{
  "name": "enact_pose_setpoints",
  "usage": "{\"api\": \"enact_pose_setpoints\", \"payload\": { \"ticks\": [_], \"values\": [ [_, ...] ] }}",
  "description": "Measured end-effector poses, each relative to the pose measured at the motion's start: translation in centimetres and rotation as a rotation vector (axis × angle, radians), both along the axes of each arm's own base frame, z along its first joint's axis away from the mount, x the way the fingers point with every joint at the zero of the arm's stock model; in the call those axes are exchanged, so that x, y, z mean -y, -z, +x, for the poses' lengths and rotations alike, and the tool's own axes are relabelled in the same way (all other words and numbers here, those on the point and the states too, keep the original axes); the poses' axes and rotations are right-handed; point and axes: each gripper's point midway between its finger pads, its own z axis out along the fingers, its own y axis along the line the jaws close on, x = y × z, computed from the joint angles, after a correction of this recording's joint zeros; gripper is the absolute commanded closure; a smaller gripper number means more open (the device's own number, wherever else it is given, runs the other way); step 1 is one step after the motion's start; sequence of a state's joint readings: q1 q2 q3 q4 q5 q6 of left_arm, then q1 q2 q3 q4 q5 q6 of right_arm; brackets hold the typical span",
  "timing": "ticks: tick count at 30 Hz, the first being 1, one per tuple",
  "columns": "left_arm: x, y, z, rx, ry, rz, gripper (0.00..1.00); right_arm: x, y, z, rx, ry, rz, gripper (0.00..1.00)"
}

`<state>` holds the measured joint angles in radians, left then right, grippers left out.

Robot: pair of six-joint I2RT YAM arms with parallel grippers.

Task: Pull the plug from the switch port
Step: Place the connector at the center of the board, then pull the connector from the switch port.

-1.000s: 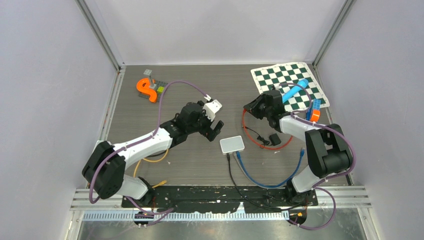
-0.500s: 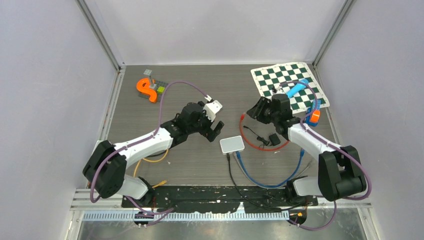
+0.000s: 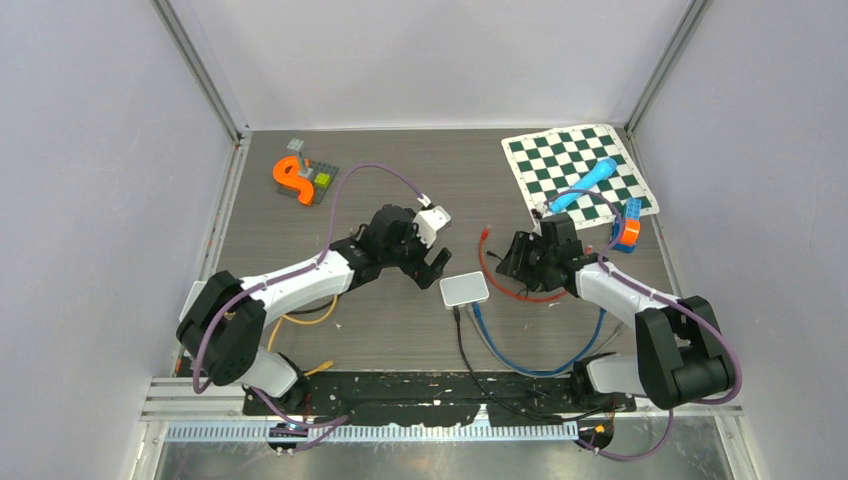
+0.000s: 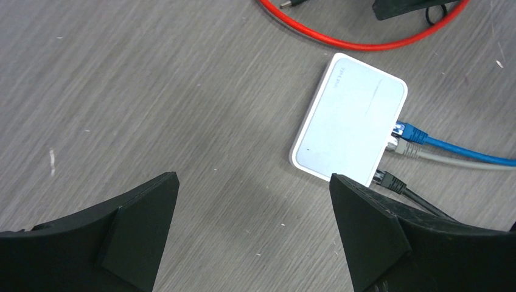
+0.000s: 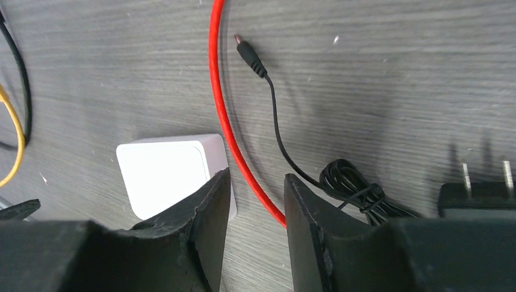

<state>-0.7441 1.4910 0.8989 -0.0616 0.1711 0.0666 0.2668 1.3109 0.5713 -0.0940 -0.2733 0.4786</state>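
The white switch (image 3: 465,289) lies flat mid-table, with a blue plug (image 4: 409,132), a grey plug (image 4: 404,148) and a black plug (image 4: 388,180) seated in its near side. The switch also shows in the left wrist view (image 4: 350,135) and the right wrist view (image 5: 167,170). My left gripper (image 3: 428,262) hovers just left of the switch, wide open and empty (image 4: 252,179). My right gripper (image 3: 507,260) sits just right of the switch, its jaws a narrow gap apart (image 5: 257,176) over a red cable (image 5: 228,134), holding nothing.
A black power adapter (image 5: 474,194) with a coiled lead and loose barrel plug (image 5: 249,58) lies right of the switch. A chessboard mat (image 3: 580,170) with a blue tube (image 3: 585,183) is back right, an orange piece (image 3: 290,178) back left, a yellow cable (image 3: 305,318) near left.
My right gripper has moved from beside the chessboard mat down to the switch's right side. My left gripper has shifted slightly toward the switch.
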Motion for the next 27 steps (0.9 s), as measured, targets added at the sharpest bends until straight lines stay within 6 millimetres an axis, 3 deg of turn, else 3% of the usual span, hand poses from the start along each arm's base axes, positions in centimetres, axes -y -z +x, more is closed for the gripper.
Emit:
{"api": "enact_pose_setpoints", "payload": {
  "ticks": [9, 15, 21, 27],
  "values": [
    [1.2, 2.5, -1.7, -0.126, 0.114, 0.034, 0.0, -0.5, 2.3, -2.2, -0.057, -0.053, -0.018, 0.56],
    [1.8, 4.4, -3.0, -0.198, 0.179, 0.08, 0.01, -0.5, 2.3, -2.2, -0.054, -0.051, -0.025, 0.58],
    [3.1, 4.7, -4.1, -0.198, 0.259, 0.121, 0.01, -0.2, 2.2, -2.8, -0.054, -0.015, -0.016, 0.57],
    [3.8, 5.4, -4.4, -0.191, 0.309, 0.166, 0.01, -1.1, 0.5, -4.3, 0.019, 0.018, 0.113, 0.55]
  ]
}}
